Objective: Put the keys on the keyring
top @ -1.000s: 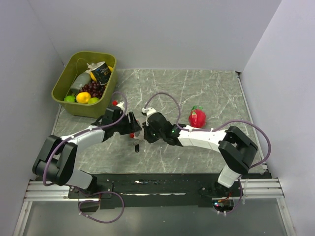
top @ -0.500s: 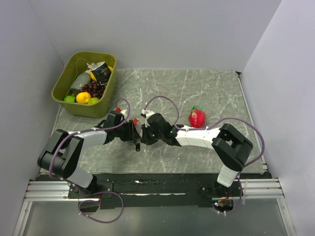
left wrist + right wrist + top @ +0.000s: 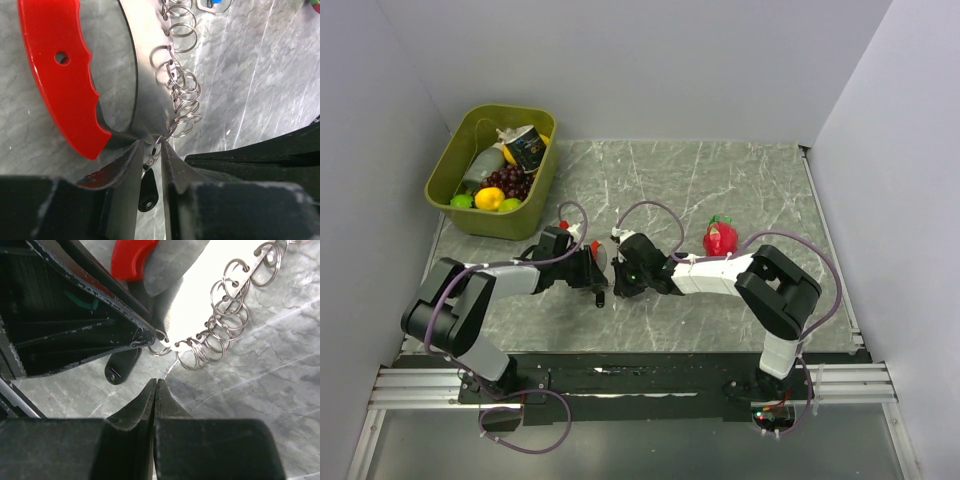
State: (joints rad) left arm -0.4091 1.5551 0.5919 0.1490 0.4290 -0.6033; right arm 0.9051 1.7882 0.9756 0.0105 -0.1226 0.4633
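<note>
The keyring [image 3: 60, 75] lies on the table [image 3: 740, 190] a little left of centre, in the tight space where your two arms meet tip to tip. Its red clip rests flat, with the chain [image 3: 182, 95] of silvery rings trailing off beside it. You appear to be in the securing step, taking hold of the ring end so a key can be worked on. The left gripper [image 3: 152, 150] has its jaws drawn in to a narrow slot, and the last ring of the chain stands in that slot. You cannot tell from these views whether the wire is truly pinched or only fenced in. A small black tag [image 3: 147, 192] lies on the table just under those fingers. The right gripper [image 3: 156, 385] has its fingertips pressed together on nothing, and its point sits just short of the chain's end ring, close but apart. The key [image 3: 216, 2] with the blue head shows only at the edge of the left wrist view, near the chain's other end. Whether it already hangs on a ring is not clear. Next, you likely need to confirm a firm pinch on that end ring. Then open the right jaws and send them for the key, approaching low, since the wire is thin and may slip.
</note>
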